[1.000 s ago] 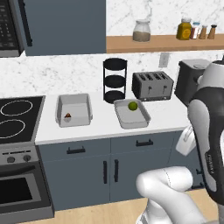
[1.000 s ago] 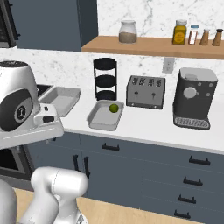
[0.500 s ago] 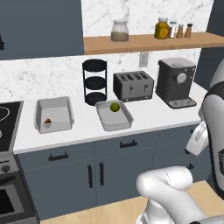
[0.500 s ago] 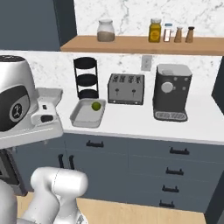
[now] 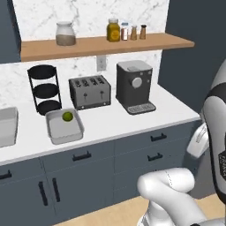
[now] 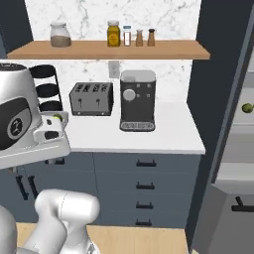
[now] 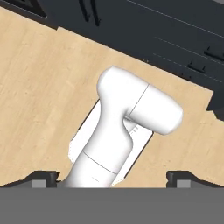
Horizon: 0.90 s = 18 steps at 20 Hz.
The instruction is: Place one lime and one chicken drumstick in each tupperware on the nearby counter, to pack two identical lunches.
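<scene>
Hand view looks down at the wood floor [image 7: 39,87], the jaws [image 7: 112,177] spread wide with nothing between them. On the desk [image 5: 110,121], nearest its front edge, a tupperware [image 5: 65,126] holds one lime [image 5: 67,116]; a second tupperware [image 5: 6,126] sits at the left edge. Behind stand a toaster [image 5: 90,91], coffee machine [image 5: 134,87] and black rack [image 5: 44,89]. Jars line the shelf [image 5: 101,44] above; no writing is readable.

Arm folded high over base, upper link rising at frame edge in both base views. Hand [image 7: 112,177] points straight down, nothing between fingers. Fingertips [image 7: 43,177] set wide apart, fully spread, empty. Wrist tucked close to body, well above floor.
</scene>
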### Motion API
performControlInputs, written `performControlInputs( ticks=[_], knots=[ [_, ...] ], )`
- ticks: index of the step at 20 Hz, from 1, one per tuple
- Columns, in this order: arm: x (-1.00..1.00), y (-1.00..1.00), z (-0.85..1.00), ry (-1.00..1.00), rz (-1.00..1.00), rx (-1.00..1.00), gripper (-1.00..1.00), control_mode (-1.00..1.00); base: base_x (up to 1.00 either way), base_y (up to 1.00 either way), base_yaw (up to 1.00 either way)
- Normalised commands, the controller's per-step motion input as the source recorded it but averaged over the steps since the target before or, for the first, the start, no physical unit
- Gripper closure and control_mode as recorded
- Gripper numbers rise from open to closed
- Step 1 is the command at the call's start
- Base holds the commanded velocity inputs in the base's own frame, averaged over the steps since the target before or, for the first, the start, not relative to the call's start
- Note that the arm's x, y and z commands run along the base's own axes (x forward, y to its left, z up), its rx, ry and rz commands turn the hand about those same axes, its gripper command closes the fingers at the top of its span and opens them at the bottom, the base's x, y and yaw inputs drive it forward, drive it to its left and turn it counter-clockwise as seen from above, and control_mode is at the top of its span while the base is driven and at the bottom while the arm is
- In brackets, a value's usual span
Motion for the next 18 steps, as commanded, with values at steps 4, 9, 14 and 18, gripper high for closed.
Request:
performControlInputs(
  ticks=[4,9,14,18],
  knots=[
    [0.00,0.00,0.00,0.00,0.00,0.00,-1.00,1.00,0.01,-1.00,-0.03],
    [0.00,0.00,0.00,0.00,0.00,0.00,-1.00,1.00,0.01,-1.00,0.15],
    [0.00,0.00,0.00,0.00,0.00,0.00,-1.00,1.00,0.00,-1.00,0.30],
    [0.00,0.00,0.00,0.00,0.00,0.00,-1.00,1.00,0.00,-1.00,0.27]
  ],
)
